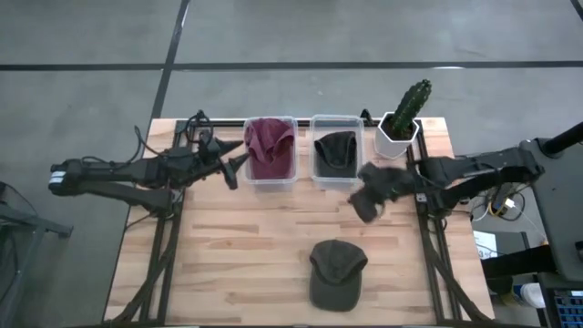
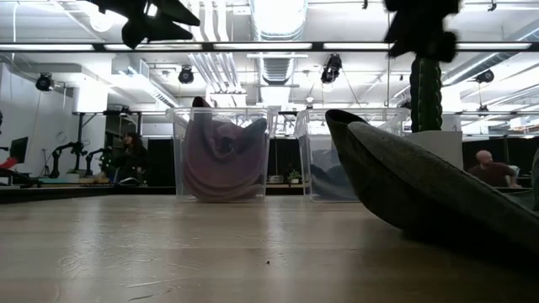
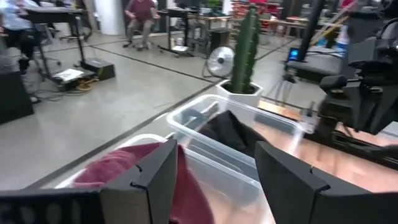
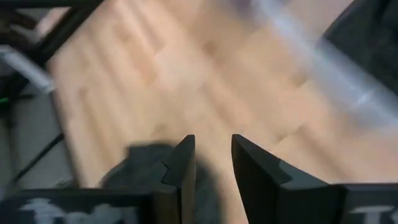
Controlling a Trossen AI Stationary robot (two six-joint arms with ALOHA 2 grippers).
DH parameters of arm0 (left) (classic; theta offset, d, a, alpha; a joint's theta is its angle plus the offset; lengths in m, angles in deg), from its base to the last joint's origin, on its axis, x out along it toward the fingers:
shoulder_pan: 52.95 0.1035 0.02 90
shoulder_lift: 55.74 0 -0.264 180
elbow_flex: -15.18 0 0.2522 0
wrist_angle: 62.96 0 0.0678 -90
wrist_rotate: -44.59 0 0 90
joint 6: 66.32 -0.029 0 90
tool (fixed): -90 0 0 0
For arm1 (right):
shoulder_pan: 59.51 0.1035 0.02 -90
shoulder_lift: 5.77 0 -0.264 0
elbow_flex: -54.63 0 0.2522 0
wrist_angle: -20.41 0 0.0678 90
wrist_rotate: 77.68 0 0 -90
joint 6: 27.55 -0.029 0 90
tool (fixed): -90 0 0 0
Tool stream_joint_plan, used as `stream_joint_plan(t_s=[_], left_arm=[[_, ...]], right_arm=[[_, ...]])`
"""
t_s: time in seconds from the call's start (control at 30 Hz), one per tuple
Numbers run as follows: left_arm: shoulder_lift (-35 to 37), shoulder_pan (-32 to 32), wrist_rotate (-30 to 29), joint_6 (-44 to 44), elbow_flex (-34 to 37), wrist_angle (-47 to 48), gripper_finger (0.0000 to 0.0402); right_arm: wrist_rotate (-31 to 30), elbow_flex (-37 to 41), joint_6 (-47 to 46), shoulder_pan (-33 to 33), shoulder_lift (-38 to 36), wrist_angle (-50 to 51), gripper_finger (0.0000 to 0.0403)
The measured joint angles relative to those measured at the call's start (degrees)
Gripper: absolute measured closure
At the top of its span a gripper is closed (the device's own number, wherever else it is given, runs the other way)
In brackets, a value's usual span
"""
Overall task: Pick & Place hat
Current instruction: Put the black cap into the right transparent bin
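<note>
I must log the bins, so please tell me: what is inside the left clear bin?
The left clear bin holds a crumpled maroon hat, which fills most of it. Whatever might lie underneath the hat is covered and cannot be seen.

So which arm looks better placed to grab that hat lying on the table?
The right one. Its claw hangs open over the bare table, nearer the grey-green hat. The left claw is farther off, open beside the bin with the maroon cloth.
</note>
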Motion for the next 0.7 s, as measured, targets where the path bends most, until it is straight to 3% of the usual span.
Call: stream_joint_plan(t_s=[0.4, 0.53, 0.7], left_arm=[[0.0, -5.3, 0.0, 4.0, 0.0, 0.7, 0.0193], [0.0, -6.6, 0.0, 4.1, 0.0, 0.9, 0.0193], [0.0, -7.3, -0.1, 5.0, 0.0, 1.8, 0.0193]], right_arm=[[-5.7, 0.5, -40.5, 32.8, 2.5, 0.1, 0.031], [-8.4, 0.5, -51.7, 39.3, 5.8, 0.0, 0.0297], [-10.9, 0.5, -61.1, 42.9, 10.7, -0.5, 0.0277]])
